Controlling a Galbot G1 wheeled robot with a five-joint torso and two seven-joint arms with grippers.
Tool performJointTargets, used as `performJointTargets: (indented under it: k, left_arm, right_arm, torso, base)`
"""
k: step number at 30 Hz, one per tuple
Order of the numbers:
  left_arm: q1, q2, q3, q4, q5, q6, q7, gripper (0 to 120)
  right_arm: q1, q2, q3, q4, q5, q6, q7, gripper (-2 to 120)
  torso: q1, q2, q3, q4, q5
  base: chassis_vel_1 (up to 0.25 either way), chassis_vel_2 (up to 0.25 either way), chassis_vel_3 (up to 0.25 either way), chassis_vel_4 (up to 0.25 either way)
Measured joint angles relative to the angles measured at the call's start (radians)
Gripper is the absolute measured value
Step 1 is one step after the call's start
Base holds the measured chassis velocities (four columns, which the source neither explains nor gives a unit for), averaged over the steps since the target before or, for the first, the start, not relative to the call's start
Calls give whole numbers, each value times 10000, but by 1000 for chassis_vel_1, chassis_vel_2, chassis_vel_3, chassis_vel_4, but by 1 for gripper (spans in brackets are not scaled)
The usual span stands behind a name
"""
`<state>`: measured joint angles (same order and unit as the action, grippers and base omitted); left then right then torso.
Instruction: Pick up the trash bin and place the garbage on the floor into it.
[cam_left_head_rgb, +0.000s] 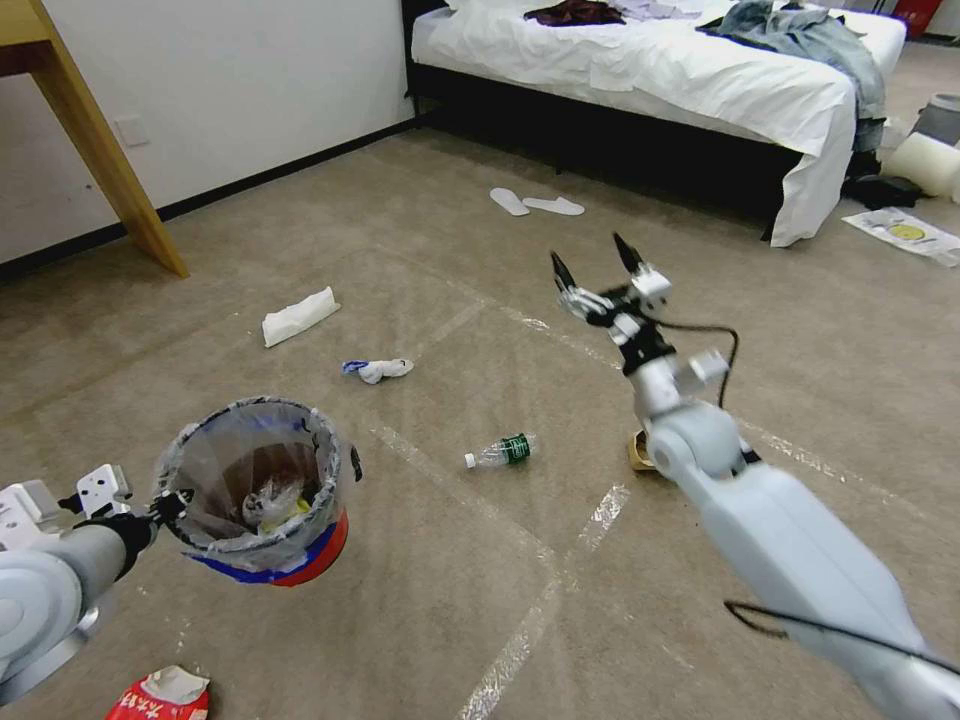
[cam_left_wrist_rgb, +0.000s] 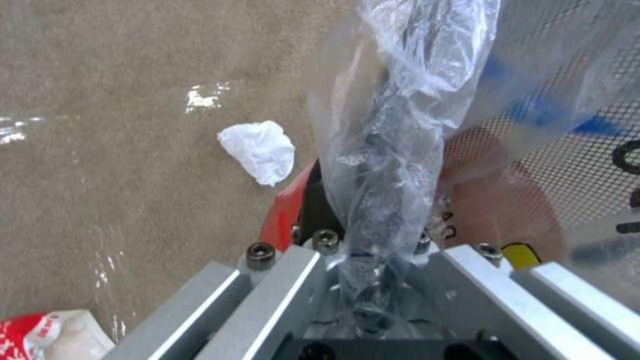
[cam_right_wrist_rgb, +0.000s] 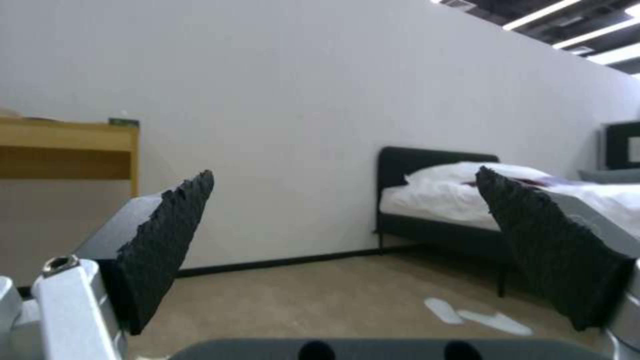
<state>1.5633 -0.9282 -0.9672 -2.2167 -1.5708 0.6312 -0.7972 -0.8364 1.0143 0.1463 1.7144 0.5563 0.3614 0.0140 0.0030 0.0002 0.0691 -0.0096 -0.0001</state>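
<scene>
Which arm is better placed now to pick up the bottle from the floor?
The right. The right gripper is open, empty and raised above the carpet beyond the bottle. The left gripper is shut on the trash bin, holding its rim.

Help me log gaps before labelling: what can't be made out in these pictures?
- Trash bin contents: head view, blurred behind the crinkly liner.
- Left gripper fingers: left wrist view, wrapped in the plastic bag.
- Brown item: head view, hidden behind the right arm.
- Red wrapper: cut by the bottom edge.
</scene>
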Motion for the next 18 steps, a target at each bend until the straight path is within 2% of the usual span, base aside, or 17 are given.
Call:
performJointTargets:
  k: [2, 6, 18]
  left_arm:
    - [133, -217, -150, -108, 43, 29, -1, 0]
    - [272, -289, -367, -211, 46, 37, -17, 0]
    - [486, -324, -672, -601, -307, 157, -356, 0]
  right_arm:
    - [-1198, 434, 844, 444, -561, 80, -69, 100]
    - [-2186, 1026, 1622, 891, -909, 155, -134, 100]
    - [-4232, 2404, 2932, 1590, -1955, 525, -596, 100]
  torso:
    - [0, 0, 0, -2, 1]
    - [0, 0, 0, -1, 0]
    - [0, 0, 1, -1, 0]
  base:
    - [0, 0, 0, 0]
    - [0, 0, 0, 0]
    - [0, 0, 0, 0]
